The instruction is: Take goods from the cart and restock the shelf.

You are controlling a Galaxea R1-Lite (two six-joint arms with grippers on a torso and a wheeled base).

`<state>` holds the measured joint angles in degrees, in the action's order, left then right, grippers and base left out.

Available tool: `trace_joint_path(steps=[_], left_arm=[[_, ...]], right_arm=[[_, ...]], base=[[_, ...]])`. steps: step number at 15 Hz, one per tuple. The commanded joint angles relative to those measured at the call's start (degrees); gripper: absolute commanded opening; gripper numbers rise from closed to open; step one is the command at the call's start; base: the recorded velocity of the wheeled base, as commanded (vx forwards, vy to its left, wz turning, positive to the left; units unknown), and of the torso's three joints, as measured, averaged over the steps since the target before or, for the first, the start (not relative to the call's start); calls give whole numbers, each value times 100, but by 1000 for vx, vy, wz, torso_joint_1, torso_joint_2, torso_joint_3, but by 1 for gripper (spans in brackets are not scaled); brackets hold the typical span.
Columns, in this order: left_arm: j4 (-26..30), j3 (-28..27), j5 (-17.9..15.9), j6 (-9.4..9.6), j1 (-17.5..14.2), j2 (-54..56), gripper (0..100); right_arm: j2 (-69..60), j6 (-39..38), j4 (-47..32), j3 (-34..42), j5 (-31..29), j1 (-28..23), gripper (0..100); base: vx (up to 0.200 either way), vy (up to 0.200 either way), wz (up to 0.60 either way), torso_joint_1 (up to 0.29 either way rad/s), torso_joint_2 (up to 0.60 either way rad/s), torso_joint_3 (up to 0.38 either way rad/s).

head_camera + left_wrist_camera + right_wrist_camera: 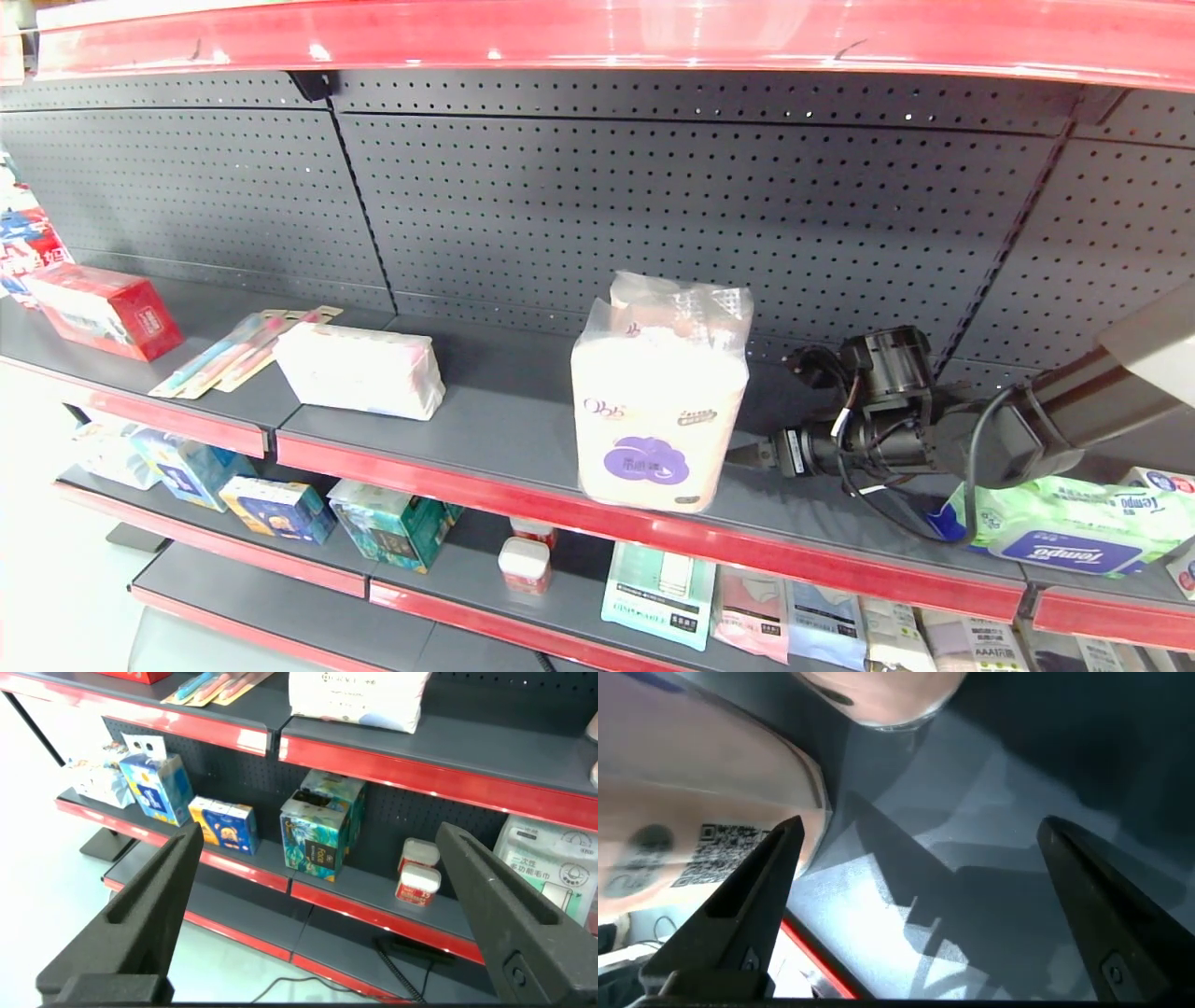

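Dark grey pegboard backs a run of store shelves with red front edges. On the middle shelf the tissue pack stands upright near the front lip, its clear wrapper bunched at the top.

Just beside the tissue pack, on the side towards the robot's right, the right pincer lies low over the shelf with its tip pointing at the pack's lower half. I cannot tell whether it touches the wrapper. In the right wrist view its jaws are spread wide with only bare shelf between them, and the pack's side with its printed code sits just outside one finger.

On the pack's other side, well apart from it, a flat white packet lies on the same shelf. Beyond that lie carded toothbrushes and then a red box. Past the right arm lies a green and white wipes pack.

The left pincer hangs wide open and holds nothing, out in front of the shelf below the tissue pack. A teal box, blue boxes and small red-and-white jars stand there.
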<state>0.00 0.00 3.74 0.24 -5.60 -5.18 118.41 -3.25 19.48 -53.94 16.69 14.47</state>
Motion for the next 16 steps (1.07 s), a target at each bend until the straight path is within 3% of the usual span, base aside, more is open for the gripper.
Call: trace_joint_path(steps=[1,16], left_arm=[[0,0,4,2,-3,-9,100],[0,0,4,2,-3,-9,100]], right_arm=[[42,-8,-6,-11,-60,56,100],[86,-193,3,-239,-254,276,100]], base=[[0,0,0,0,0,0],[0,0,0,0,0,0]])
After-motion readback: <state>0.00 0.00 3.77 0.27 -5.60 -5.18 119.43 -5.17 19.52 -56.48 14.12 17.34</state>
